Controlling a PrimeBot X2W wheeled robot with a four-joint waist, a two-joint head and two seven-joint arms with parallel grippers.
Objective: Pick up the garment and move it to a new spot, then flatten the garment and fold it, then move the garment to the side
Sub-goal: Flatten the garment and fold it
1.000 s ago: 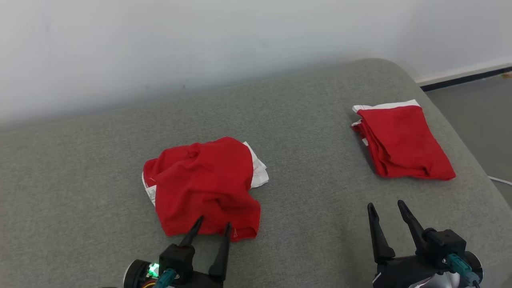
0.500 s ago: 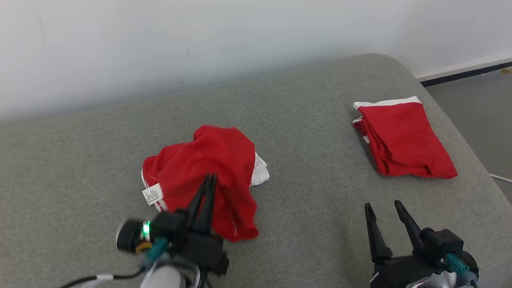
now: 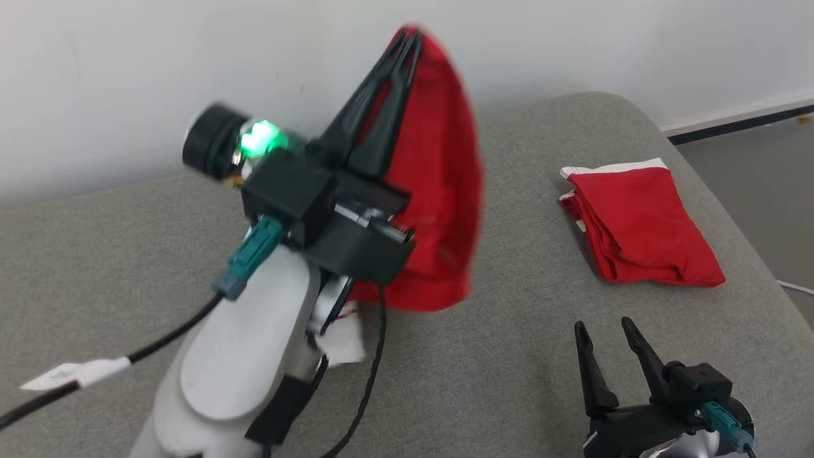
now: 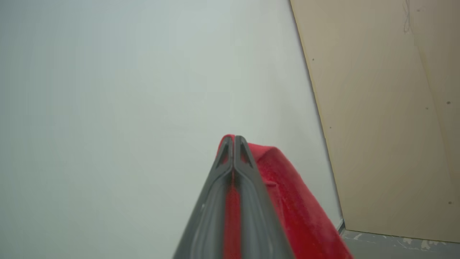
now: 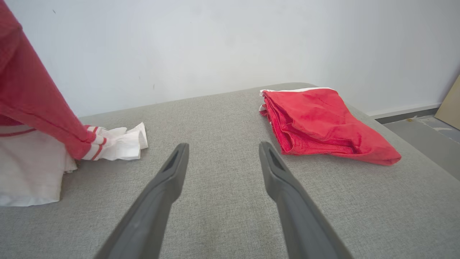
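The garment (image 3: 439, 191) is red with white trim. It hangs lifted off the grey couch, pinched at its top by my left gripper (image 3: 410, 39), which is shut on it and raised high in front of the wall. In the left wrist view the red cloth (image 4: 287, 201) drapes down beside the closed left gripper (image 4: 233, 138). In the right wrist view the garment (image 5: 32, 97) hangs at the left, its white lower part (image 5: 115, 142) still touching the cushion. My right gripper (image 3: 604, 327) stands open low at the right, fingers (image 5: 172, 169) spread over bare cushion with nothing between them.
A second red garment (image 3: 642, 226), folded, lies at the right end of the couch (image 3: 509, 356), also seen as the folded garment (image 5: 320, 122) ahead of my right gripper. A white wall stands behind. Floor (image 3: 757, 172) drops off past the couch's right edge. A beige board (image 4: 388, 118) leans against the wall.
My left gripper shut on the crumpled garment and rose sharply up and back, lifting it off the cushion. The right gripper stayed open in place.
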